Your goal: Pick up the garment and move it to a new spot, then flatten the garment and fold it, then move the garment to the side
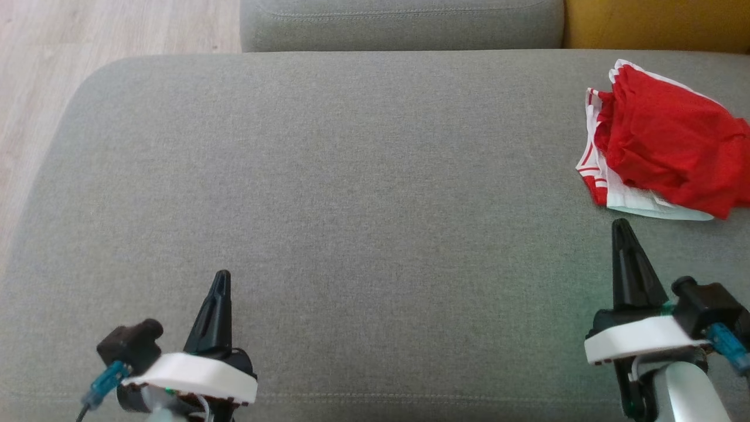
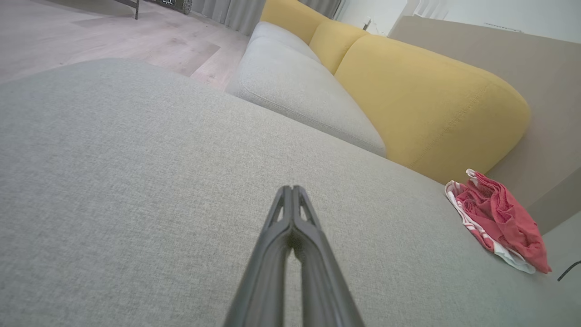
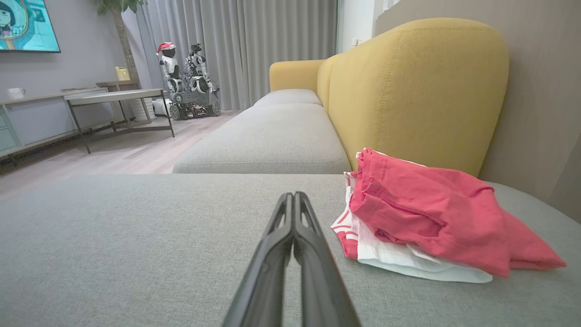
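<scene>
The garment (image 1: 662, 143) is a crumpled red piece with white and red-striped trim, lying in a heap at the far right of the grey cushion (image 1: 351, 176). It also shows in the left wrist view as the garment (image 2: 497, 218) and in the right wrist view as the garment (image 3: 422, 213). My right gripper (image 1: 621, 225) is shut and empty, its tips just short of the heap's near edge. Far across the cushion at the lower left, my left gripper (image 1: 222, 275) is also shut with nothing in it. In each wrist view the two fingers (image 2: 292, 195) and fingers (image 3: 292, 200) press together.
A second grey seat cushion (image 1: 401, 23) lies beyond the first, with a yellow backrest (image 1: 656, 23) at the far right. Pale wood floor (image 1: 35, 70) runs along the left. A low table (image 3: 118, 97) and small wheeled robots (image 3: 188, 91) stand far off in the room.
</scene>
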### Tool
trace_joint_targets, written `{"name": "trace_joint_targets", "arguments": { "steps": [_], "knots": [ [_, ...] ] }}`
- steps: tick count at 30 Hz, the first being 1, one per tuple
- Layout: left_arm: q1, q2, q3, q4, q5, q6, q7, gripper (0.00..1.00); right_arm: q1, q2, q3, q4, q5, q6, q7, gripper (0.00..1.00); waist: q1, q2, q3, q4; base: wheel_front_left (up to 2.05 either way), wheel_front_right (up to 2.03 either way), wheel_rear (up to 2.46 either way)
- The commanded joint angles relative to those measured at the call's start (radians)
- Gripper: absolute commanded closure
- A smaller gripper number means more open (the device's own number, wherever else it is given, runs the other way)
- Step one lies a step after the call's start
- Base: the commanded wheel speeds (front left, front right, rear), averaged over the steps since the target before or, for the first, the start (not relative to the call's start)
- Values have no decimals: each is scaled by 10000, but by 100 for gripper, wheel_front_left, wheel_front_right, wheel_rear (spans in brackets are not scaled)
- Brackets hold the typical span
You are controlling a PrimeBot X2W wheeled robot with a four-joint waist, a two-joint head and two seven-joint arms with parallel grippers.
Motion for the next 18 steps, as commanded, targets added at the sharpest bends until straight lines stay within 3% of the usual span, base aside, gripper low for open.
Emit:
{"name": "trace_joint_targets", "arguments": {
  "steps": [1, 18],
  "knots": [
    [-421, 53, 94, -319, -299, 1, 80, 100, -404, -17, -41, -316, 397, 4, 93, 100, 0, 0, -10, -11, 0, 0, 0],
    [-557, 140, 320, -221, -1908, -20, 467, 100, -435, -20, -140, -225, 2465, 13, 557, 100, 0, 0, -88, -95, 0, 0, 0]
  ]
}}
